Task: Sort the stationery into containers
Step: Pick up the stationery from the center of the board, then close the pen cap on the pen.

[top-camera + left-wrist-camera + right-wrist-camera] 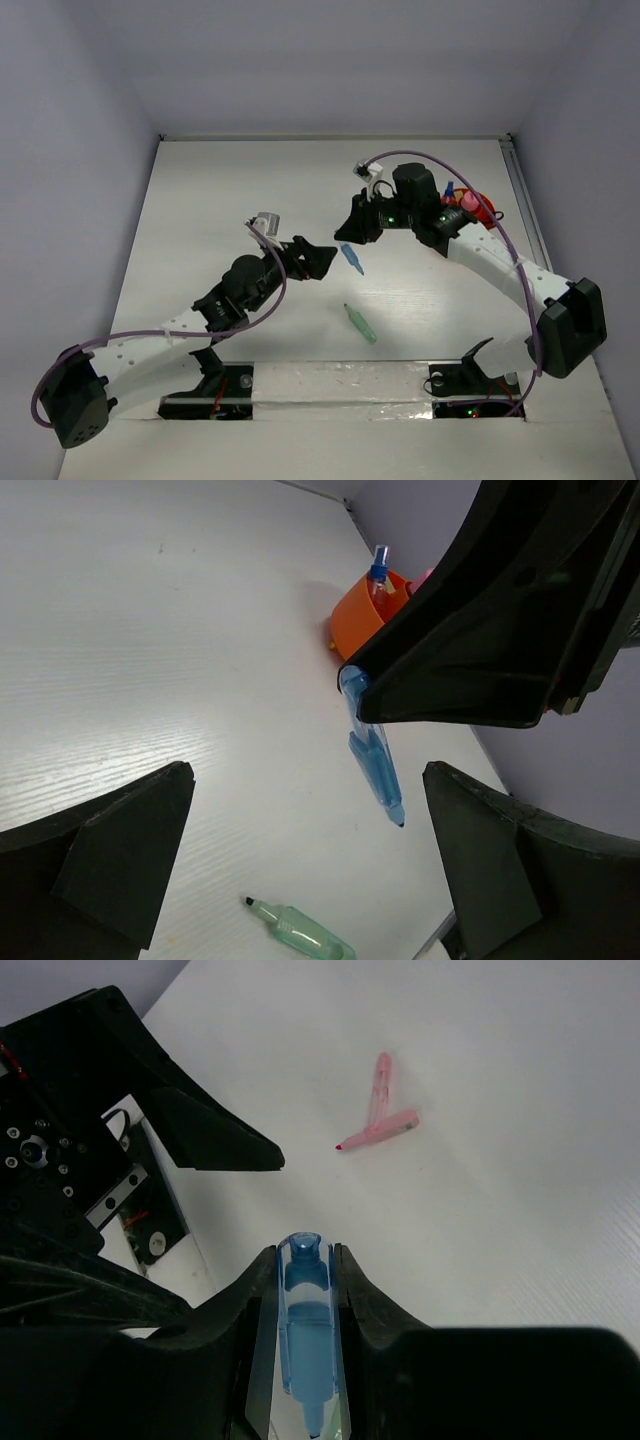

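2 grippers are seen over the middle of the table (200,200), with their tips near each other. A blue marker (305,1330) is clamped between the narrowly parted fingers of the right gripper (347,238). The marker hangs tilted with its tip downward, and the tip is well clear of the table. The left gripper (322,260) is spread fully wide and nothing is held in it. The blue marker is seen just in front of its fingers (120,860), not between them. A green marker (360,323) lies flat on the table, nearer to the bases and apart from both grippers. The orange bowl (358,620) stands near the right edge, behind the right arm. A blue-capped bottle (379,572) and a pink item (420,578) are seen inside it. In the right wrist view, a pink marker (378,1132) lies on the table.
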Controlling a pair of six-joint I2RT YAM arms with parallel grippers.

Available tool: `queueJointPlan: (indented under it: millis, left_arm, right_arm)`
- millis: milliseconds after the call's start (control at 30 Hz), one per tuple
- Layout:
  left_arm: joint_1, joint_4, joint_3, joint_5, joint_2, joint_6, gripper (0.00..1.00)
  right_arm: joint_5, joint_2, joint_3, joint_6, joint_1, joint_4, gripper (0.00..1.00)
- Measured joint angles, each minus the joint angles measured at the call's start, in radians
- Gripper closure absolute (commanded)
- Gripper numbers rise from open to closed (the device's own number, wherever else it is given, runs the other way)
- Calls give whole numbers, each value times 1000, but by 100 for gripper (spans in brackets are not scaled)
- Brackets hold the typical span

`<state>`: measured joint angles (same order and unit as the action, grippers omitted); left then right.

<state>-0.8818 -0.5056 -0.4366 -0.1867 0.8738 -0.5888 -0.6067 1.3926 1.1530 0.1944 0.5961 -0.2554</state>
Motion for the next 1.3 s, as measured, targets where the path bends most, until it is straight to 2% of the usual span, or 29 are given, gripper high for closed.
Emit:
queueJointPlan:
  millis: [233,533,700,967,1300]
  left_arm:
    - [59,-49,0,112,25,-105,1]
    - [61,-95,0,223,128,-121,1]
    - [13,-72,0,160,148,-85,1]
    - [-40,-63,-48,22,220,-10,1]
    - [-48,-82,-134,-71,344,32,1]
  right_arm:
    - [14,-10,-40,47,0,47,98]
    - [208,-34,-42,46,0,47,98]
    - [365,-77,-42,44,14,48,98]
    - [609,-47,-42,32,114,37,98]
    - [754,-42,-41,14,162,28,98]
